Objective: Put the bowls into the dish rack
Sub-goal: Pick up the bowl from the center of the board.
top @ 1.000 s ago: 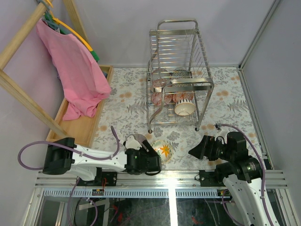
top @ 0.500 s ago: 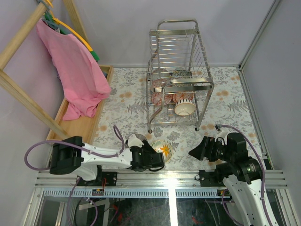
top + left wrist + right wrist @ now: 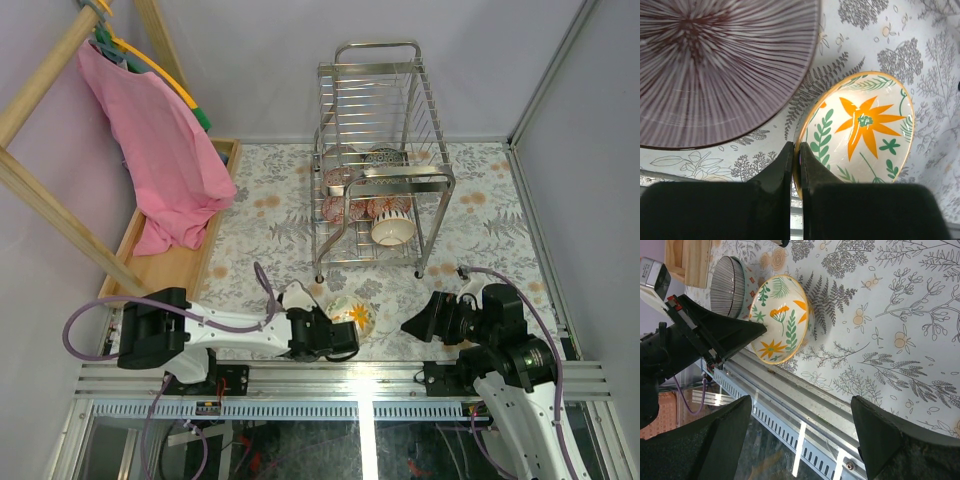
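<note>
The walls (image 3: 260, 70) around are plain pale lilac, and the light on them is soft and even. The table (image 3: 490, 200) wears a white cloth printed with grey ferns and small orange flowers. At the left stands a slanted wooden frame (image 3: 60, 220); a pink cloth (image 3: 165, 160) hangs from it above a shallow wooden tray (image 3: 170, 270). A metal rail (image 3: 350, 378) runs along the near edge.

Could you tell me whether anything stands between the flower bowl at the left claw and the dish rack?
Nothing visible does. The left claw is shut on the rim of the flower bowl, and only bare tablecloth lies between it and the dish rack. The striped bowl sits left of that path.
</note>
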`<action>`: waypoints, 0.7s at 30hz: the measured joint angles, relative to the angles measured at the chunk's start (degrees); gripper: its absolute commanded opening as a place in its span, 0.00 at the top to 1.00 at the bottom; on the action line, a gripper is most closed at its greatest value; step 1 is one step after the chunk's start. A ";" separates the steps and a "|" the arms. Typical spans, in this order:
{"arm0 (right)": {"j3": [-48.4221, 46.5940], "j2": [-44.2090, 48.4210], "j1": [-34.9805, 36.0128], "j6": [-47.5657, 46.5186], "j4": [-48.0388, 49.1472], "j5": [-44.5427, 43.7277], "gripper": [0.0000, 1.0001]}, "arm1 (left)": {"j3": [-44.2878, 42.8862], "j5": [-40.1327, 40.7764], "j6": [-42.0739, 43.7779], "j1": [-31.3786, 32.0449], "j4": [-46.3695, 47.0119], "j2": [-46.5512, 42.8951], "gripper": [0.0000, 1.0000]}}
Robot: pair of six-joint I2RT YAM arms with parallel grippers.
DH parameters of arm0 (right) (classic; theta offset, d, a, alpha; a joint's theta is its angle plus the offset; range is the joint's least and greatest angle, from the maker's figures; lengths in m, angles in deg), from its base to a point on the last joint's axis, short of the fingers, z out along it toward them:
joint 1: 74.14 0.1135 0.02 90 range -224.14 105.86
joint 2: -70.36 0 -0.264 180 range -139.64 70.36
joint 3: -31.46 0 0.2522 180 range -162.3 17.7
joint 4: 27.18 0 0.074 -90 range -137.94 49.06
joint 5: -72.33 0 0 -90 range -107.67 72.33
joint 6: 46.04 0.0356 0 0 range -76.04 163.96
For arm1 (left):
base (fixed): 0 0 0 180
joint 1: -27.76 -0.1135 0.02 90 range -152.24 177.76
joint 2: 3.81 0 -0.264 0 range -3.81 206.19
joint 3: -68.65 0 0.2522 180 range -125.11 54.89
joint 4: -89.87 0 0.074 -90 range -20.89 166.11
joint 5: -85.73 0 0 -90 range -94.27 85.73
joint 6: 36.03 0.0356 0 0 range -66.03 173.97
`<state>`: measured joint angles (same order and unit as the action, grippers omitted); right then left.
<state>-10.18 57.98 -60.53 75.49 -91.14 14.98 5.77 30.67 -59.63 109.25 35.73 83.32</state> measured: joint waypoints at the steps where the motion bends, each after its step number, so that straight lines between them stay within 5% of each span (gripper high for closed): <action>1: 0.02 0.04 0.00 0.00 -0.13 0.00 0.12 | -0.50 -0.15 0.66 -0.02 -0.02 0.31 1.00; 13: 0.02 0.07 0.00 -0.07 -0.39 0.00 0.12 | -11.30 1.36 20.94 3.54 -0.98 1.09 1.00; 21: 0.00 -0.15 0.00 -0.07 -0.61 -0.02 0.12 | -8.92 2.19 32.41 4.66 -2.47 -12.61 1.00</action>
<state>-10.18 57.83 -60.53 75.42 -91.75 14.95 -3.15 32.85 -27.22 113.91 33.26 70.71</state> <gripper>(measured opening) 0.875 0.023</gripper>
